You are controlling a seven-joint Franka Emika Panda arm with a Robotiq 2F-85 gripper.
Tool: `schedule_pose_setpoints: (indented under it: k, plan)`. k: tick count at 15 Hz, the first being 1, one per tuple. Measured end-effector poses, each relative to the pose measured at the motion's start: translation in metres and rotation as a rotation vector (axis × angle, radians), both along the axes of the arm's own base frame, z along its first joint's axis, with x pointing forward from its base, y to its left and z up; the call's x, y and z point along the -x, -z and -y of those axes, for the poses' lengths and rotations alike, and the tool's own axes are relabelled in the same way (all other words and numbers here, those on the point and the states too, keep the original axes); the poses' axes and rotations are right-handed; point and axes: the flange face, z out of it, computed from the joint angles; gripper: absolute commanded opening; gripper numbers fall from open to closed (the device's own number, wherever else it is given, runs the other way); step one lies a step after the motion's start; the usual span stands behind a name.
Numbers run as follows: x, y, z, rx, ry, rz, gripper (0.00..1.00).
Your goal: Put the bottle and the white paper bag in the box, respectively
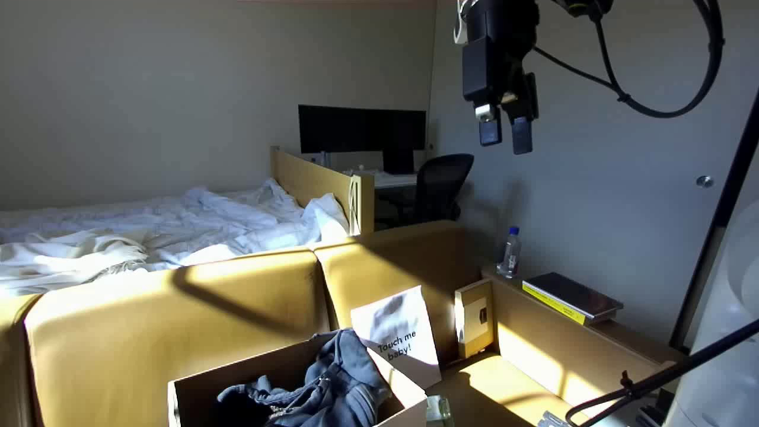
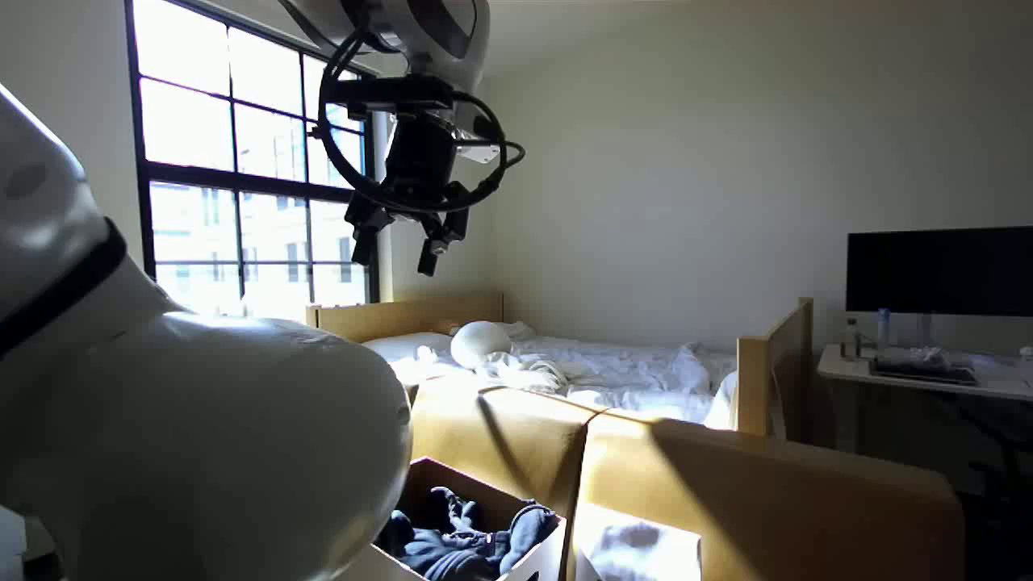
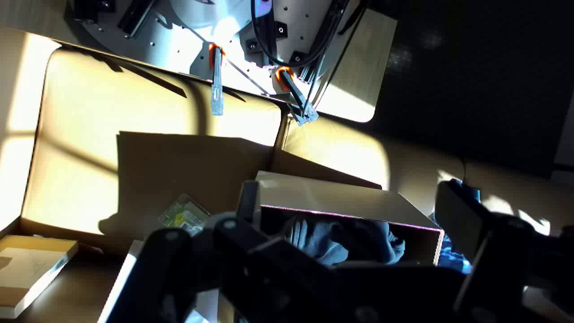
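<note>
On top of the armrest [image 1: 563,356] along the side edge of the worktop [image 3: 148,112], close to the back corner, the bottle [image 1: 510,258], upright, blue cap uppermost, well apart from the box [image 3: 336,195]; near it on the same armrest, lying flat, a dark book [image 1: 575,293] with a yellow side; leaning toward the backrest [image 1: 118,332] at the worktop's back edge, the white paper bag [image 1: 397,323], printed in black with "Touch me baby!"; just beside it, between front and back edges, the box, open at the top and holding dark blue clothing [image 1: 350,379]; touching or not, impossible to tell.

High above the worktop in both exterior views, pointing down, the gripper [image 1: 506,135], released, with jaws spread wide; in the wrist view, between those jaws, the box and its clothing.

In the back corner, upright, a smaller carton [image 1: 474,332]; next to the box, towards the side edge, a clear container [image 3: 184,216]; along the front edge, a pair of clamps [image 3: 217,89] with orange parts; beyond the backrest, a bed [image 1: 320,184] with rumpled white bedding [image 1: 225,222], a dark monitor [image 1: 362,129] on a desk [image 2: 1001,383], a black chair [image 1: 445,184]; in an exterior view, a bright window [image 2: 190,121] partly behind the gripper.
</note>
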Motion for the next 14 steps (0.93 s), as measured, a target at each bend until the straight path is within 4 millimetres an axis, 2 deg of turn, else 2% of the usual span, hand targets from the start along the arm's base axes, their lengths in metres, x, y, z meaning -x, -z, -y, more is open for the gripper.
schedule_pose_setpoints:
  k: [6, 8, 11, 14]
  plan:
    - [0.0, 0.0, 0.0, 0.0, 0.001, 0.0, 1.0]
    - [-0.006, -0.007, 0.002, -0.023, 0.022, 0.054, 1.0]
    - [-0.02, -0.043, 0.014, -0.099, 0.09, 0.186, 1.0]
    - [-0.04, -0.1, 0.043, -0.157, 0.184, 0.339, 1.0]
